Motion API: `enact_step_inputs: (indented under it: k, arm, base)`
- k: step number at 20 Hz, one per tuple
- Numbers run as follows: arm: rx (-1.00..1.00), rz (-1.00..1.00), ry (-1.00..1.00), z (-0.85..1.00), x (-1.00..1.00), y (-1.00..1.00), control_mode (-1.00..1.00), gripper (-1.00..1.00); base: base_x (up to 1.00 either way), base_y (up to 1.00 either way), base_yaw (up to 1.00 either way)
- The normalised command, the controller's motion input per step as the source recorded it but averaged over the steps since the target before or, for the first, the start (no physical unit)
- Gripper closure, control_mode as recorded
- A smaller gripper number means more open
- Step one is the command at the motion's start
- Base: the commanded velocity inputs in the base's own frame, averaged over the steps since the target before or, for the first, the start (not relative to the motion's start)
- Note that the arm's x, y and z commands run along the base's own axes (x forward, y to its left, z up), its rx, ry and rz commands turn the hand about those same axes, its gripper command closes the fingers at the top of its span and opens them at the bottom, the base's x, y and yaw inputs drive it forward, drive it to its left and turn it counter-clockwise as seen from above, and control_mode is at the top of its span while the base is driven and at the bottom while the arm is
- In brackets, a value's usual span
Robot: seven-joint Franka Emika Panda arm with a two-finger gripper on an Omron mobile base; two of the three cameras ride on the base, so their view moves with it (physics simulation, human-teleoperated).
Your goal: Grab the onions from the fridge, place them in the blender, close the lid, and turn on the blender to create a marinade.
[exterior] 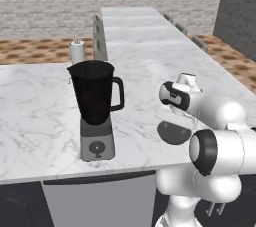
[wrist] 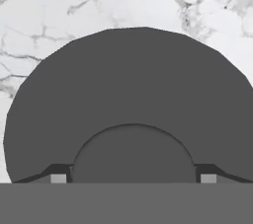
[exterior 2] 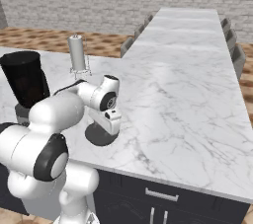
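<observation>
Gripper (wrist: 132, 178) down over lid (wrist: 128, 99) on counter (exterior: 150, 71), tips straddling centre knob; contact unclear. Blender (exterior: 96, 106) jar open, contents too dark.

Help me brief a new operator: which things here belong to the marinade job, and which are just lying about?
Part of the job:
- blender, jar open, reddish shapes dimly visible inside
- lid, flat on the counter, right of the blender
- hand, low over the lid, fingertips either side of its raised centre

Just lying about:
- white cylinder on a stand
- chairs along the counter
</observation>
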Motion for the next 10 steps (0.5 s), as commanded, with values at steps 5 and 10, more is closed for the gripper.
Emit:
enact_step_inputs:
  k: [5, 10]
  arm:
    - [0.0, 0.0, 0.0, 1.0, -0.02, 0.05, -1.0, 1.0]
    - [0.0, 0.0, -0.02, 1.0, -0.08, 0.25, -1.0, 1.0]
  base:
    - [0.0, 0.0, 0.0]
    - [0.0, 0.0, 0.0]
